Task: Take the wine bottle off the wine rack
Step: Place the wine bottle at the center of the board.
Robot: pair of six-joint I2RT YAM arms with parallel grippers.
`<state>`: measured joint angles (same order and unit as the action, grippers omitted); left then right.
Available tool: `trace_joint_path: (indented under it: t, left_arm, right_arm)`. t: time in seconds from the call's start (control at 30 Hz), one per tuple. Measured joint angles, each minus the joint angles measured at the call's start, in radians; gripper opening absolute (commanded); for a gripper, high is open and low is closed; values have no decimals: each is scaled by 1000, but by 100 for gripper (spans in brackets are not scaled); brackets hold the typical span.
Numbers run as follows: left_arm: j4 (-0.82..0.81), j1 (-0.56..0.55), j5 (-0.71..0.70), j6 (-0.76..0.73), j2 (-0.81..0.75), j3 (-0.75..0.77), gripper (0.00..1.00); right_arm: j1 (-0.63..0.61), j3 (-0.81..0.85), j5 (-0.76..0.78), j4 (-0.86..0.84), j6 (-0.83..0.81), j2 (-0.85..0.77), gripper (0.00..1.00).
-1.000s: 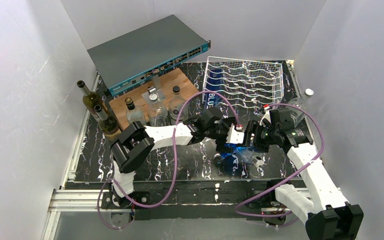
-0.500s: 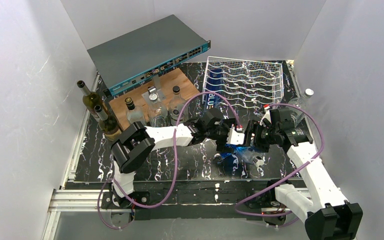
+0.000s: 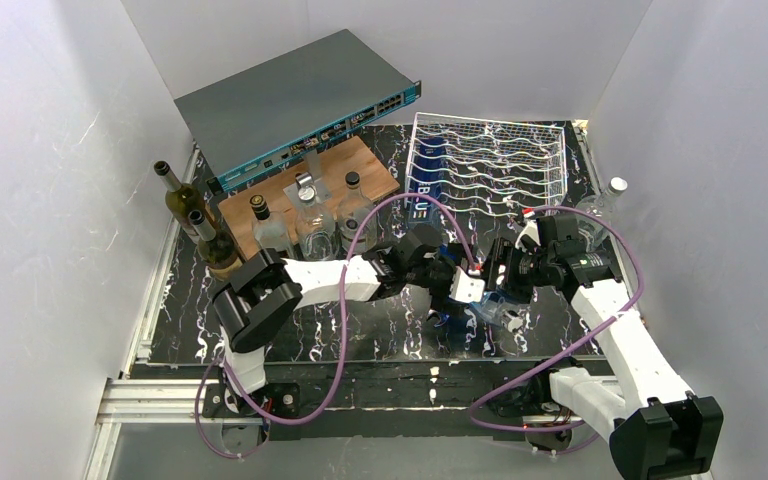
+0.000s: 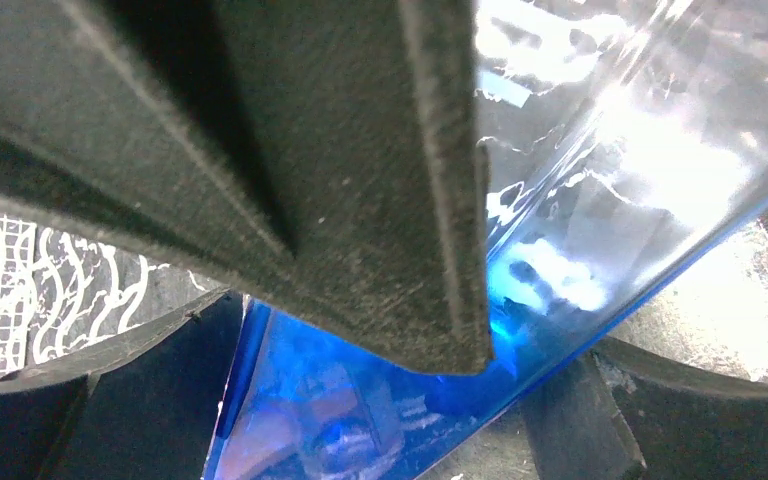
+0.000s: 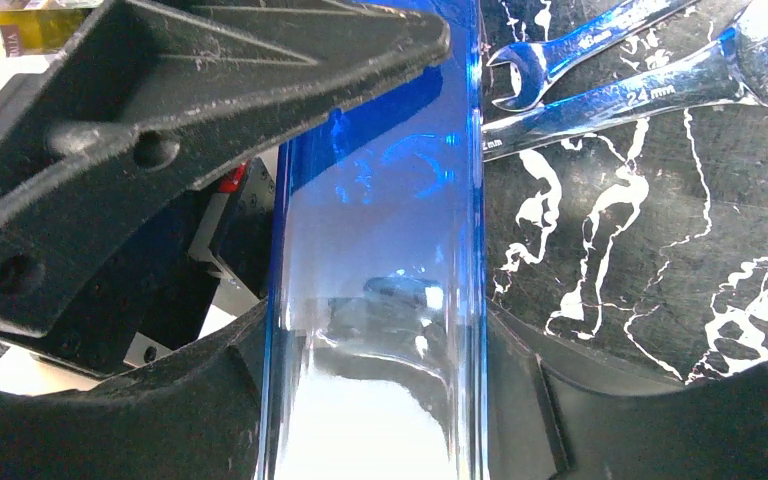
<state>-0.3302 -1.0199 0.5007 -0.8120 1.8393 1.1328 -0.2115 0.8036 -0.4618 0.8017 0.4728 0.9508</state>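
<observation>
The blue glass wine bottle lies low over the black marbled table, in front of the white wire wine rack and clear of it. My right gripper is shut on the bottle; in the right wrist view the bottle fills the gap between both fingers. My left gripper comes in from the left and stands open, its jaws straddling the bottle. A finger of the right gripper covers much of the left wrist view.
A grey network switch leans at the back left. A wooden board carries small glass bottles. Two dark bottles stand at the left edge and a clear bottle at the right wall. Wrenches lie beside the bottle.
The left wrist has shifted slightly toward the near edge, and the bottle end has moved a little with the two grippers. The right arm has barely moved.
</observation>
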Motion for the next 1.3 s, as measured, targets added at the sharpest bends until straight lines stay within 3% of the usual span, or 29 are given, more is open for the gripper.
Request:
trace_joint_path:
  t: [0.57,0.83,0.9,0.97,1.13,1.23,1.3]
  left_arm:
    - [-23,-2,23,-78,-53,-56,98]
    - [-22,-2,23,-140,-55,-59,91]
    - [-22,-2,23,-146,-55,-59,81]
    - [-20,-2,23,-150,-55,-59,48]
    - [15,-6,24,-198,-55,-55,3]
    - [19,-8,20,-188,-55,-55,0]
    - [19,-8,19,-188,-55,-55,0]
  right_arm:
    - [0,0,-53,-19,3,2,1]
    - [0,0,-74,-20,3,8,1]
    - [0,0,-76,-20,3,8,1]
    - [0,0,-77,-20,2,10,1]
    - [-9,-6,-81,3,-30,19,1]
    - [-8,-9,-84,-2,-30,19,1]
    - [-8,-9,-84,-5,-31,19,15]
